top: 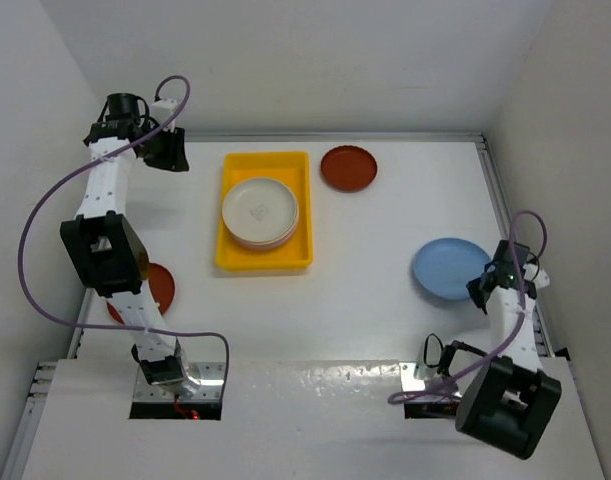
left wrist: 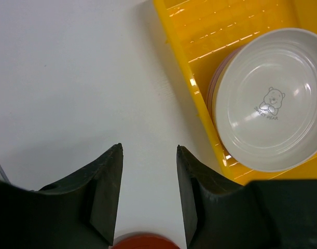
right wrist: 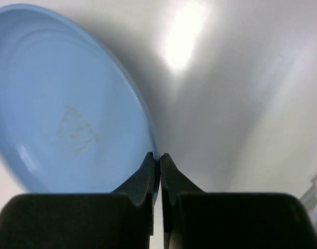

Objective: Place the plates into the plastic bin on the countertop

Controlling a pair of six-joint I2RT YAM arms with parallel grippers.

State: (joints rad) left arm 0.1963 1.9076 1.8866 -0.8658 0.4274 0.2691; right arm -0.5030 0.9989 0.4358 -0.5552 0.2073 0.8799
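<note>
My right fingers (right wrist: 157,167) are pressed together on the rim of the blue plate (top: 447,268), pinching its right edge. That plate lies at the centre right of the overhead view, close to the right edge of the bench (top: 355,300) and to the wall, so room is tight on that side. A wide stretch of white bench runs from the plate toward the bin (top: 266,160).

The bin sits upper centre, its long sides running up the frame. A cream plate (top: 260,211) tops a small stack in the bin's lower half, and bare yellow floor shows above the stack. A red plate (top: 348,168) lies just off the bin's upper right corner, not touching it.

My left fingers (top: 171,155) are spread, with nothing between them. They hang at the upper left by the back wall, just left of the bin's rim. A second red plate (top: 165,286) lies at the left edge, partly under the left arm.
</note>
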